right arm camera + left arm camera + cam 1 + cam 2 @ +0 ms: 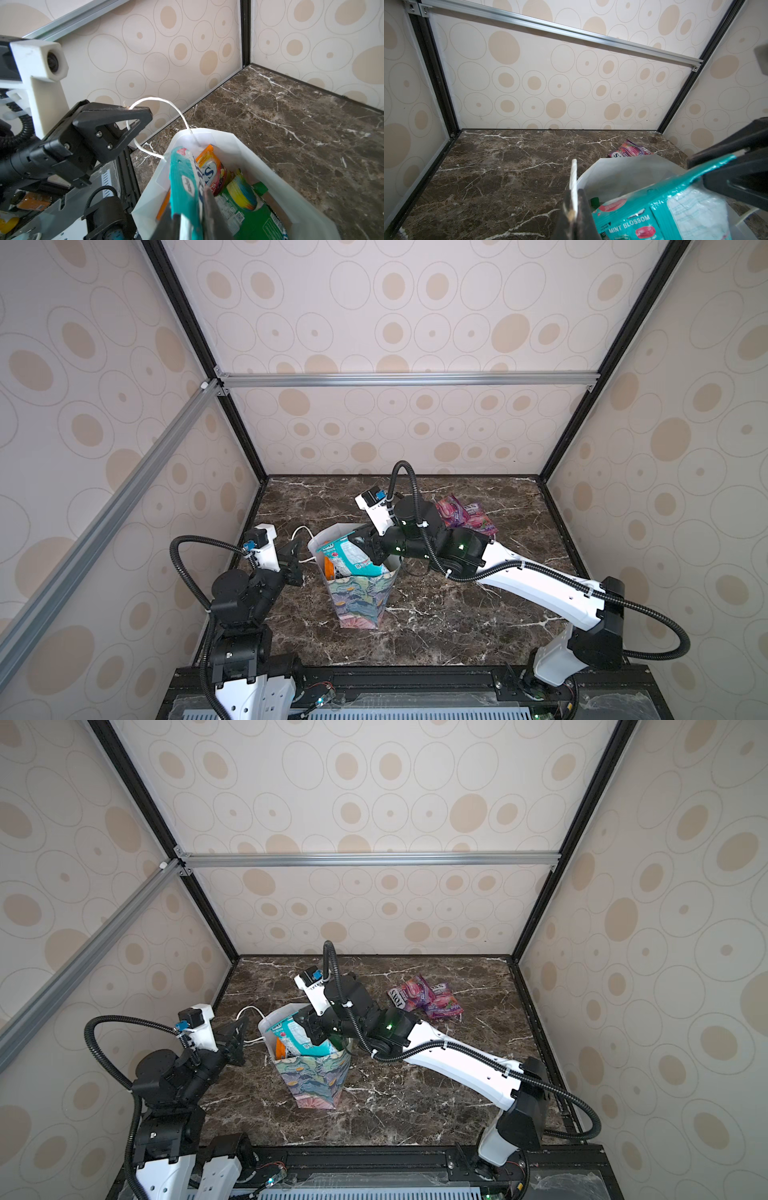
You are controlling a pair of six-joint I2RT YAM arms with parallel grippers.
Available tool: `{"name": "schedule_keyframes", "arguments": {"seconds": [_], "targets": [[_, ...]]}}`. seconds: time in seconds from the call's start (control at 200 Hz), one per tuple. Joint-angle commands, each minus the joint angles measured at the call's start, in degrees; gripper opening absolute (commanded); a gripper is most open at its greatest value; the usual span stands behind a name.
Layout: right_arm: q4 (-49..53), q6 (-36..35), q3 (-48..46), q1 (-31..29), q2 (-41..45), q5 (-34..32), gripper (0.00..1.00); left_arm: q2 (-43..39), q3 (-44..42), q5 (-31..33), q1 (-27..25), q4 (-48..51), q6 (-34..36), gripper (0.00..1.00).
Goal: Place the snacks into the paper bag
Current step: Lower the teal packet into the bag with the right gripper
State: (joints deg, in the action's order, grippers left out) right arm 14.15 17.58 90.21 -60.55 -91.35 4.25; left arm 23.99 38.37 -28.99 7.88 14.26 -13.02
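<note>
The floral paper bag (361,605) (316,1081) stands upright mid-table, its white inside (249,153) facing up. My left gripper (297,558) (574,199) is shut on the bag's white cord handle (158,99), beside the bag's left rim. Over the bag's mouth, my right gripper (365,549) (192,203) has its jaws slightly parted around a teal packet (353,558) (654,212) that leans in the opening. An orange packet (209,164) and a green packet (255,218) lie inside. Two purple-pink packets (465,514) (424,998) lie on the table behind the right arm.
The dark marble table (436,635) is boxed in by patterned walls at the left, back and right, with black frame posts (245,439) in the corners. A black rail (395,676) carrying the arm bases runs along the front edge.
</note>
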Motion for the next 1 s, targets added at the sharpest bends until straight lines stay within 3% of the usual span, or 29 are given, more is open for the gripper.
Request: {"name": "schedule_keyframes", "arguments": {"seconds": [0.0,0.095,0.275,0.405,0.535,0.605,0.72,0.88,0.995], "targets": [[1.0,-1.9,2.0,-0.4,0.7,-2.8,0.38,-0.6,0.2,-0.4,0.0,-0.4,1.2,0.00],[4.7,-4.9,4.5,-0.5,0.3,-6.4,0.47,-0.7,0.2,-0.3,0.0,-0.5,1.3,0.00],[19.4,-10.7,15.6,-0.5,-3.5,-9.2,0.51,-0.5,0.3,-0.3,-0.1,-0.4,1.3,0.00],[29.1,-13.1,22.3,-1.5,-6.3,-11.2,0.34,-0.4,0.2,-0.4,0.0,-0.4,1.3,0.00],[35.3,-13.7,27.2,-2.9,-10.5,-8.4,0.24,-0.3,0.2,-0.3,-0.1,-0.4,1.2,0.00],[38.9,-14.4,30.5,-4.5,-13.5,-13.1,0.12,-0.3,0.3,-0.3,0.0,-0.4,1.3,0.00],[43.4,-14.7,34.9,-5.8,-18.3,-16.2,0.10,-0.1,0.3,-0.4,0.0,-0.4,1.3,0.00],[55.9,-14.4,51.4,-6.1,-29.5,-19.7,0.00,-0.2,0.3,-0.2,0.0,-0.3,1.4,0.00],[53.4,-15.2,50.6,-6.2,-28.3,-20.6,0.00,-0.3,0.2,0.1,-0.1,-0.3,1.3,0.00]]}}
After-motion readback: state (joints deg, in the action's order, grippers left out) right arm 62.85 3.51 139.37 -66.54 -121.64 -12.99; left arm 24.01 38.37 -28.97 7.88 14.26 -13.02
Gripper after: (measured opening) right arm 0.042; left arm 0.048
